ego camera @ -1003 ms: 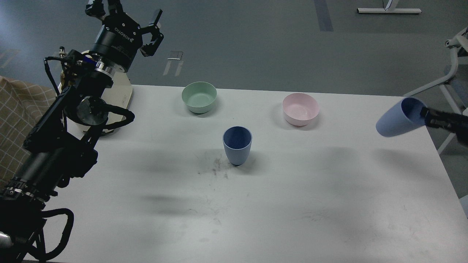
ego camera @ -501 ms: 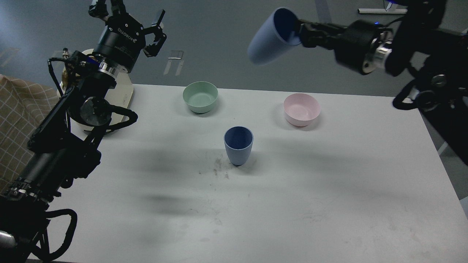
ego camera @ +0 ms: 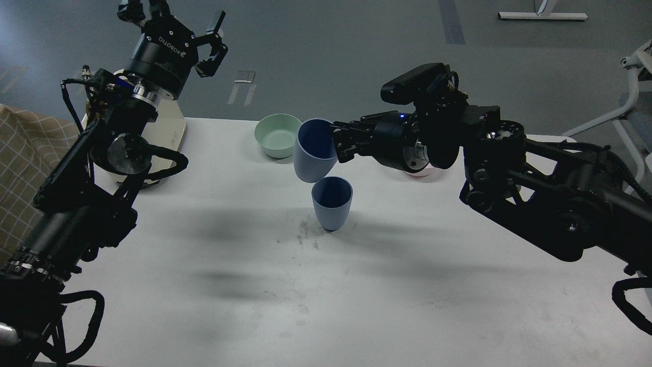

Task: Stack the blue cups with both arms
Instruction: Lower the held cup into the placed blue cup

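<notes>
One blue cup stands upright at the middle of the white table. My right gripper is shut on the rim of the second blue cup and holds it tilted in the air, its base just above and left of the standing cup's rim. My left gripper is open and empty, raised high beyond the table's far left corner, well away from both cups.
A mint-green bowl sits at the back, partly behind the held cup. A pink bowl is mostly hidden behind my right arm. A pale board-like object lies at the far left. A checked cloth lies off the table's left.
My right arm has swept in from the right, bringing the held cup from the table's right edge to just above the standing cup. The left arm has barely moved.
</notes>
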